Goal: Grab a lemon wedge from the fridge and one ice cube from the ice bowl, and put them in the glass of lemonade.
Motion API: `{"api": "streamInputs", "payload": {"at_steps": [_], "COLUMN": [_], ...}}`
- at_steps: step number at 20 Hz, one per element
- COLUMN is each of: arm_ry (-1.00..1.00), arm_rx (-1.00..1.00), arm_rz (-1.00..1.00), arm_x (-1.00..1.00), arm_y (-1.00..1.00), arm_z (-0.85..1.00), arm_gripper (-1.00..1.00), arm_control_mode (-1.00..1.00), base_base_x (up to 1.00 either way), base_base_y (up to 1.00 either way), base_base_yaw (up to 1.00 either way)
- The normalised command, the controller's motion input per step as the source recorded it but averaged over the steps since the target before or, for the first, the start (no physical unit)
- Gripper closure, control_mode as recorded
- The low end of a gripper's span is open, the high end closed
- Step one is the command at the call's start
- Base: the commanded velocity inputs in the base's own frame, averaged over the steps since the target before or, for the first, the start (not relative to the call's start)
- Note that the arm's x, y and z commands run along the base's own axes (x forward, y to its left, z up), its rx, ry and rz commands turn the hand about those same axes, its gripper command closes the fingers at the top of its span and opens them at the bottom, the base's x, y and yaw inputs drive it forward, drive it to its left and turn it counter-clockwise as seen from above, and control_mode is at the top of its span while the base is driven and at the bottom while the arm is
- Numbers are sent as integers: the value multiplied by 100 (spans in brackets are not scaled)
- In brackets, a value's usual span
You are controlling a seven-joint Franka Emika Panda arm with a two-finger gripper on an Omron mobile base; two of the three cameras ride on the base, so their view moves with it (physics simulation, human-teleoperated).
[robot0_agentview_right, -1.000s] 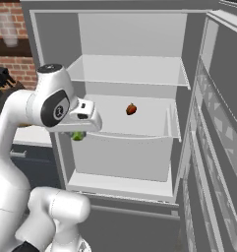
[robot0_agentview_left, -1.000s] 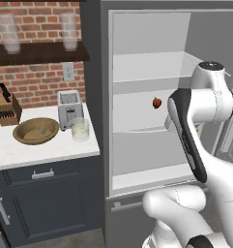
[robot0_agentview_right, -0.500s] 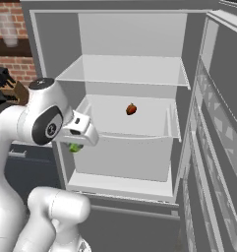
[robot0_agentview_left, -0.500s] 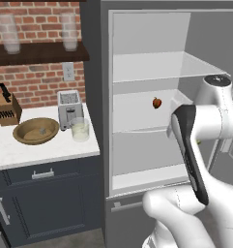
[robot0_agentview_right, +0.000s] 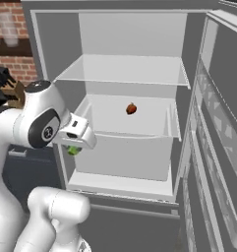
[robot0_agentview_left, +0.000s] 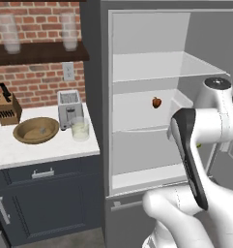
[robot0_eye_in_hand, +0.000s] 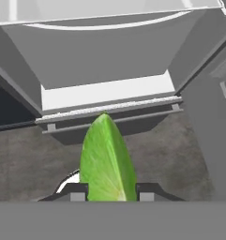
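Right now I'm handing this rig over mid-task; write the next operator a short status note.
Gripper: shut on the yellow-green lemon wedge, outside the open grey fridge.
Short clear glass of lemonade: on the white counter, beside the round brown wooden ice bowl.
Done: wedge picked from the fridge.
Left: drop the wedge in the glass, then add one ice cube from the bowl.

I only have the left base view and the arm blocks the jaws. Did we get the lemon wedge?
Observer: Yes. The hand view shows the lemon wedge clamped between the jaws of the gripper.
Operator: Is it out of the fridge?
Observer: The right base view shows the wedge in front of the fridge shelves, at its left edge.
Operator: What's under the hand?
Observer: The hand view looks down on the grey floor before the fridge.
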Motion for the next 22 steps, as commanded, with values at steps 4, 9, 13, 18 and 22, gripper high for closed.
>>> {"api": "streamInputs", "payload": {"at_steps": [4,9,13,18,22], "arm_ry": [0,0,0,0,0], "arm_rx": [0,0,0,0,0], "arm_rz": [0,0,0,0,0], "arm_x": [0,0,0,0,0], "arm_y": [0,0,0,0,0], "arm_z": [0,0,0,0,0], "arm_gripper": [100,100,100,100,100], "arm_control_mode": [100,100,100,100,100], "base_base_x": [-80,-50,9,50,88], "base_base_y": [48,98,100,98,62], "base_base_yaw": [0,-5,-21,-23,-12]}}
